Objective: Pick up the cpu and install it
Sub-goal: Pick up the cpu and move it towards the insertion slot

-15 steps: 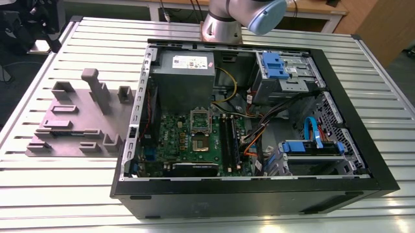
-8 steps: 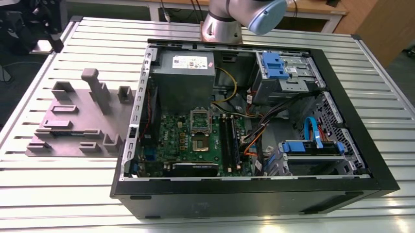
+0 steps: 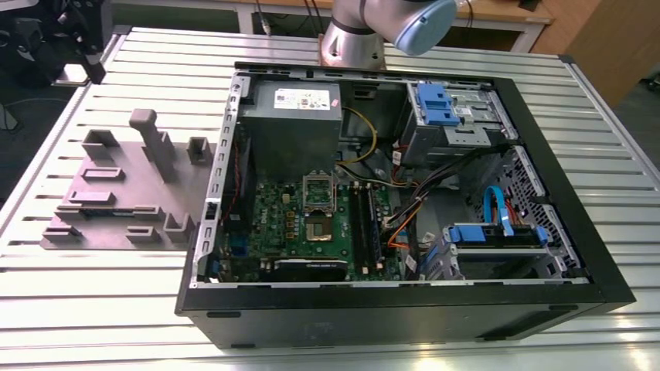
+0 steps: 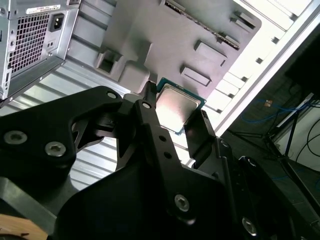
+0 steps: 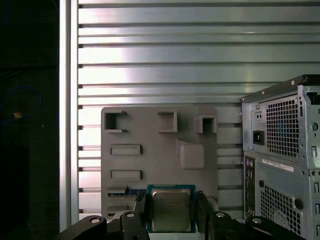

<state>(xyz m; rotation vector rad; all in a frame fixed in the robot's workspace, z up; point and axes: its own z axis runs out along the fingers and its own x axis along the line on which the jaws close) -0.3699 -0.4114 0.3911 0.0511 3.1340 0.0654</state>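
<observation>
The claw (image 5: 172,201) held the cpu (image 5: 171,214) clamped, pickup apparently done; seating it would need squaring to the socket (image 3: 320,229).

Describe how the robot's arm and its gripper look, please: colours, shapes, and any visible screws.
The arm is a round silver-grey tube with a light blue joint cap. The gripper is matte black, with angular linked fingers and silver screw heads.
</observation>
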